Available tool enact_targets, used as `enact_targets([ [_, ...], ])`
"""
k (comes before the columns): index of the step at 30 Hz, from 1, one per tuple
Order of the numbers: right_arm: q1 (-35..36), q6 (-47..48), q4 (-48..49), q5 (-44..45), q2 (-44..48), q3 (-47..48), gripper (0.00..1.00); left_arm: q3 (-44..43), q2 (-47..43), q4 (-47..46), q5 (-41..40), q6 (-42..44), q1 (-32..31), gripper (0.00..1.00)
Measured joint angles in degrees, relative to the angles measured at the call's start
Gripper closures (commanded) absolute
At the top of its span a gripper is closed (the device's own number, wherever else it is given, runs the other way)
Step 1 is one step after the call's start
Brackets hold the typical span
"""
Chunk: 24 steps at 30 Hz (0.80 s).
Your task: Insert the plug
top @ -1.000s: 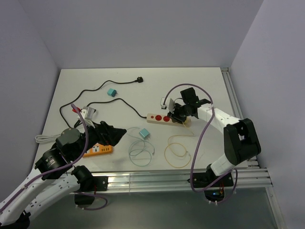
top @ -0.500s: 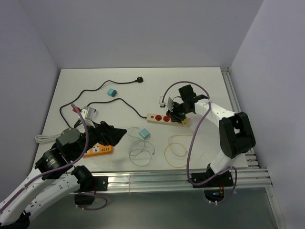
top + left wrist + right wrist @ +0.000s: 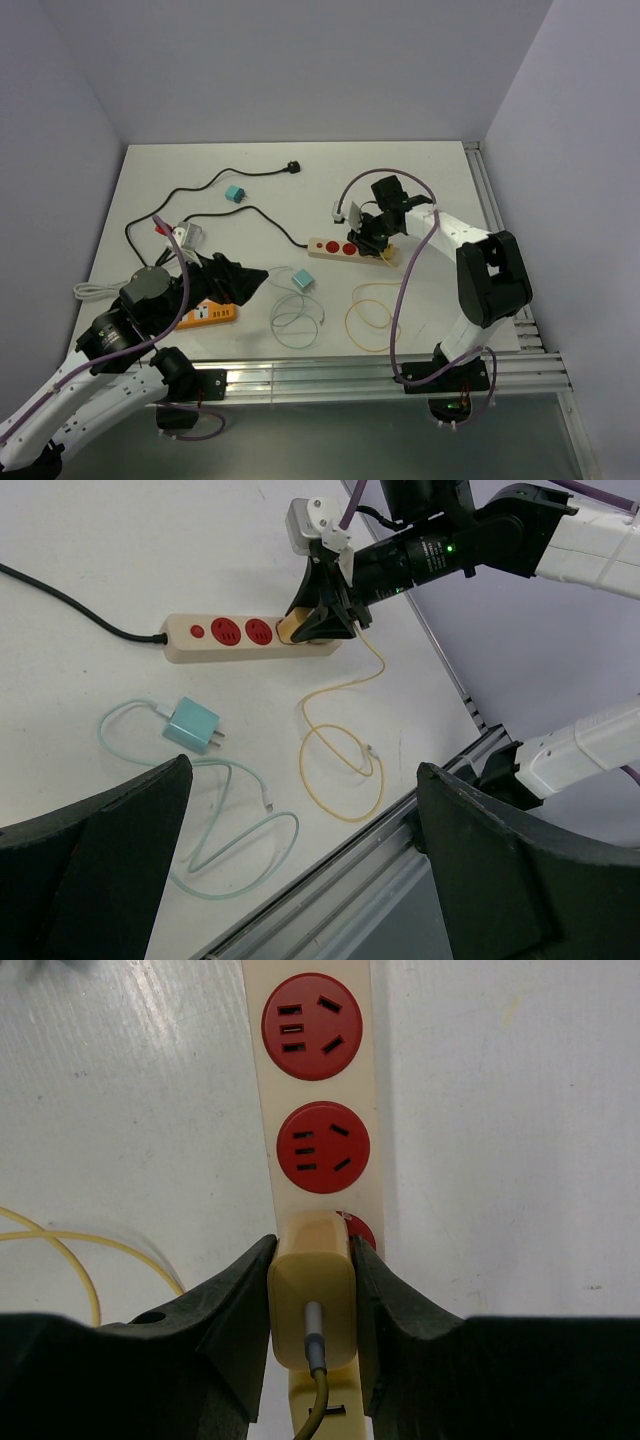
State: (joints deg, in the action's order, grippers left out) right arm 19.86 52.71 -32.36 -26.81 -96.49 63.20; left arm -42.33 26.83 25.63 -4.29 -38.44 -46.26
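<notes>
The white worktop (image 3: 420, 170) is enclosed by plain pale walls. The cream plug (image 3: 312, 1300) is clamped between the right jaws, with one pad pressed flat against each of its side faces. Its yellow cable (image 3: 318, 1400) leaves the face turned toward the wrist camera. The plug sits on the power strip (image 3: 312, 1080) at the third red socket, nearest the strip's right-hand end in the overhead view. The two sockets beside it are bare. Only a sliver of the third socket shows past the plug's edge (the body covers the rest), so whether the pins are seated cannot be told. The end of the strip is cut off by the jaws and the picture's edge. The left jaws stand fully apart, holding nothing, above the worktop's left side and well apart from the strip. They partly hide an orange item (image 3: 210, 314) beneath them. A teal charger (image 3: 303, 280) lies near.
</notes>
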Motion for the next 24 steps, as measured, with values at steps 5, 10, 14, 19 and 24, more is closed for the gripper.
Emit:
enact_targets([
  [5, 0.3, -0.3, -0.2, 0.6, 0.0, 0.1, 1.0, 0.0, -0.1, -0.1, 0.1, 0.0, 0.0, 0.0],
  [10, 0.7, -0.5, -0.2, 1.3, 0.0, 0.2, 1.0, 0.0, -1.2, -0.1, 0.1, -0.2, 0.0, 0.01],
  [14, 1.6, -1.2, 1.4, 3.3, 1.5, -1.4, 0.89, 0.0, -1.5, 0.0, 0.1, -0.2, 0.0, 0.01],
  [19, 2.1, -2.5, 2.3, 4.5, 2.6, -2.2, 0.4, 0.0, -1.4, 0.0, 0.2, -0.2, 0.0, 0.01],
  [24, 2.1, -3.8, 1.6, 6.0, 3.5, -2.9, 0.23, 0.0, -0.7, -0.2, 0.6, -0.7, 0.0, 0.01],
])
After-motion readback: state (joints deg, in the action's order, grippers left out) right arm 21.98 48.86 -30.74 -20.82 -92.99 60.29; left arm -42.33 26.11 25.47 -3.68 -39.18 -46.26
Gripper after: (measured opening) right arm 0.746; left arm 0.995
